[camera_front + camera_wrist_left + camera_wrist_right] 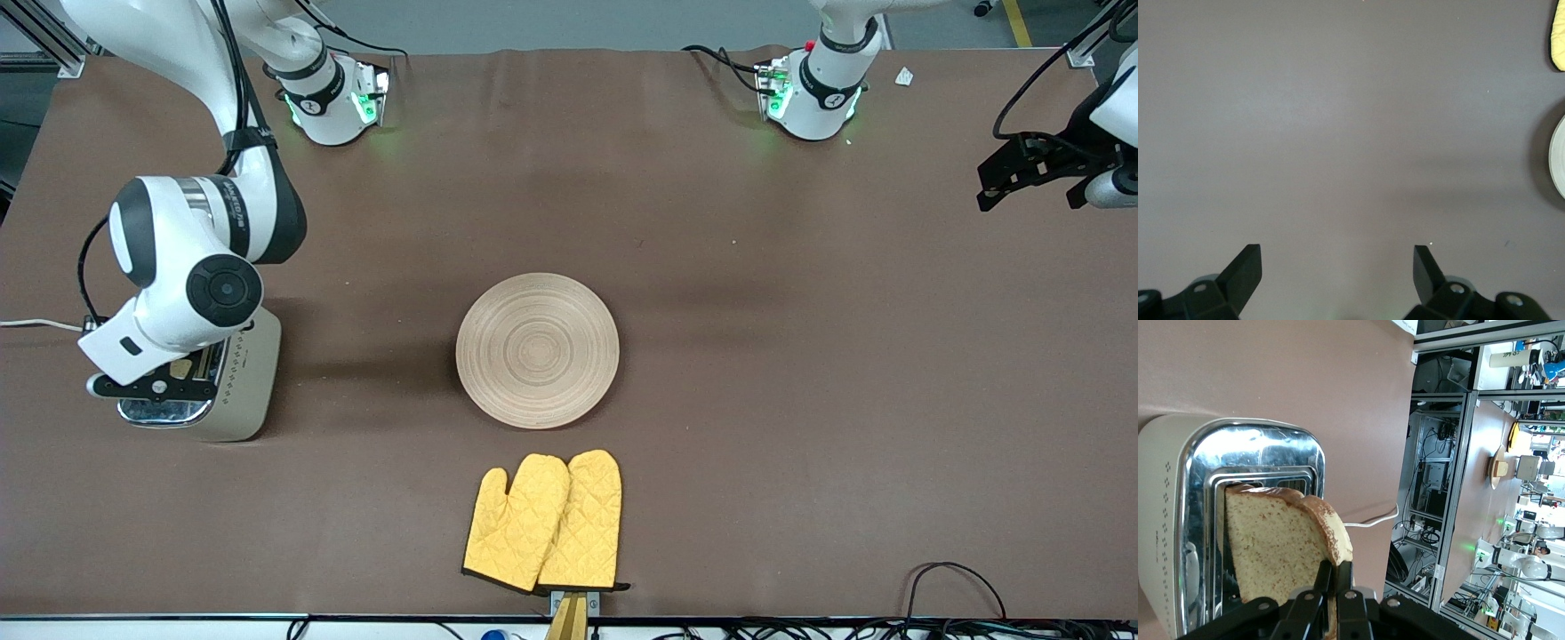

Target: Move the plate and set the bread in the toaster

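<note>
Right tool (1331,587) pinches bread (1271,553) by its crust; slice sits partly in toaster (1178,520) slot directly below. Risk: tilted slice catches slot edge on release. Left tool (1338,267) spread wide, waits over bare bench (1338,100). Plate (537,349) mid-bench.

Even light, soft shadows, toaster (1251,453) glare

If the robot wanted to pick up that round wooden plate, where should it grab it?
Probably by the rim. The plate lies flat and is wide, so the fingers likely can't span it. The open left gripper, waiting over bare table, could come from its own end and pinch the edge. The right gripper is busy holding the bread.
</note>
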Controlling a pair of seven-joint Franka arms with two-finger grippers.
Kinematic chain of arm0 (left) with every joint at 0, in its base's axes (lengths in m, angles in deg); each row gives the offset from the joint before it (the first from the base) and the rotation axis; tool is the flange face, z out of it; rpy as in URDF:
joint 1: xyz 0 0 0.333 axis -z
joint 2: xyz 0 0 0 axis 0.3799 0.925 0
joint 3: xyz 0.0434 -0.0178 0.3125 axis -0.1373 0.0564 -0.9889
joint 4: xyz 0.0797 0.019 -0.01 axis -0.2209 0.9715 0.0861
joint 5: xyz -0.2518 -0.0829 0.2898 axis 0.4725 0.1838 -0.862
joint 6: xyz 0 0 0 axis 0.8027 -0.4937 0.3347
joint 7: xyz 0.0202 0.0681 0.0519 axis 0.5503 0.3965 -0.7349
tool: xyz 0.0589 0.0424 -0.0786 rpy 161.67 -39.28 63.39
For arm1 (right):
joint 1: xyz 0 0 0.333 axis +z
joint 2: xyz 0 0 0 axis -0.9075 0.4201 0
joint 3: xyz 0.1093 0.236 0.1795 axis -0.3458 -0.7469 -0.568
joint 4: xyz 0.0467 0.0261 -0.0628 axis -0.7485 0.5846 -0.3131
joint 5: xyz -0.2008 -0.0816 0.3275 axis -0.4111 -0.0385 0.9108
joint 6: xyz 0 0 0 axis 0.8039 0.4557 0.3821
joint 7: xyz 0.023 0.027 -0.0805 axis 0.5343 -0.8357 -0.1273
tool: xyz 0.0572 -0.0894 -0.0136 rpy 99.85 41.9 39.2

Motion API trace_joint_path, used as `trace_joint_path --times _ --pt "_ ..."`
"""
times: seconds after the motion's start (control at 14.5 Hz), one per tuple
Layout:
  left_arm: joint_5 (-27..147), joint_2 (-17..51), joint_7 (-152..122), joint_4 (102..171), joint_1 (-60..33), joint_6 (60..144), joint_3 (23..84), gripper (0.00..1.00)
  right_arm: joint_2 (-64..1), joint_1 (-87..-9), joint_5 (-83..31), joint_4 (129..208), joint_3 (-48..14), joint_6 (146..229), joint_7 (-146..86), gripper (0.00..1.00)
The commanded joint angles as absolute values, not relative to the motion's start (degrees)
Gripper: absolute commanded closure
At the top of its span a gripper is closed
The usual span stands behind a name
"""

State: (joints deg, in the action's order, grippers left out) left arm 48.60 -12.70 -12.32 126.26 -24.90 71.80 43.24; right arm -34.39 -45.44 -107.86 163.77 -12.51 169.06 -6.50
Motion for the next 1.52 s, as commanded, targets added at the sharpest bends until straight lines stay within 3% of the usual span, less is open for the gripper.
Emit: trace_joint_path --times 0.0,0.07,0.21,0.35,0.55,0.9,1.18,1.45 --pt "47.58 -11.97 -11.97 124.87 -25.41 70.77 43.7 0.0 -33.87 -46.96 -108.91 163.61 -13.39 169.99 -6.21 0.84" --pt "47.58 -11.96 -11.97 124.87 -25.41 70.77 43.7 0.0 -32.9 -46.62 -108.82 162.73 -13.31 169.55 -6.04 0.72" --pt "47.66 -11.96 -11.97 124.87 -25.41 70.77 43.7 0.0 -32.19 -46.52 -108.3 161.32 -13.39 169.37 -6.56 0.33" --pt "47.66 -11.96 -11.97 124.87 -25.41 70.77 43.7 0.0 -32.28 -47.83 -103.24 160.88 -13.75 169.98 -7.35 0.0" --pt "47.66 -11.96 -11.97 124.87 -25.41 70.77 43.61 0.0 -32.89 -46.88 -91.11 156.06 -14.36 168.32 -7.71 0.0" --pt "47.75 -11.88 -11.97 124.87 -25.41 70.68 43.61 0.0 -42.27 -50.37 -62.98 150.06 -13.84 158.48 -7.79 0.0" --pt "47.66 -11.88 -11.97 124.87 -25.41 70.77 43.61 0.0 -51.85 -53.9 -59.07 150.42 -13.66 151.28 -11.2 0.0" --pt "47.66 -11.88 -11.97 124.87 -25.41 70.77 43.61 0.0 -56.01 -61.01 -59.95 151.38 -13.22 148.71 -27.8 0.0"
